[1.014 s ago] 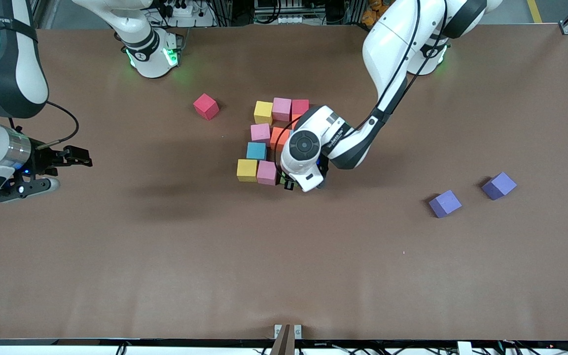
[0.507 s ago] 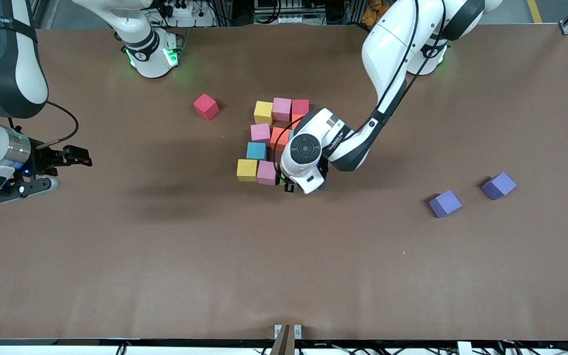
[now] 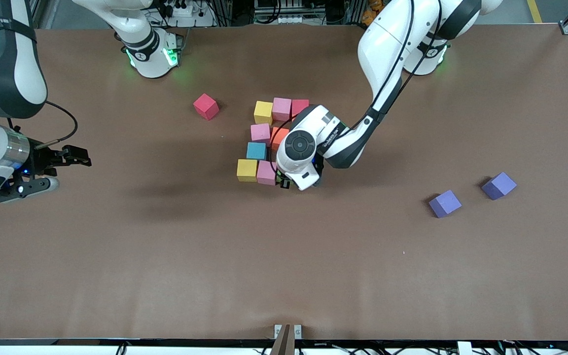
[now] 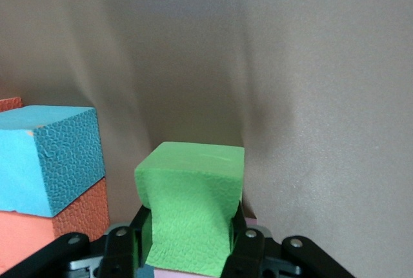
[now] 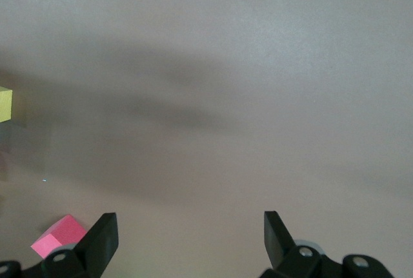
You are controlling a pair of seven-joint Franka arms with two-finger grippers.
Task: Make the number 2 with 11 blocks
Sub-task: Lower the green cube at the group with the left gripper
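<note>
Left gripper point(image 4: 187, 252) pinching the green cube point(image 4: 191, 210), lowering it beside the pink cube point(image 3: 266, 172); release next; right gripper point(image 5: 187, 239) waits, fingers wide

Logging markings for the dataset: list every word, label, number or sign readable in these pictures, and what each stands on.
Left arm, wrist housing: a line of dark print, too small to read.
Green block in the left gripper: no text.
Other blocks, table, right gripper: no text.
</note>
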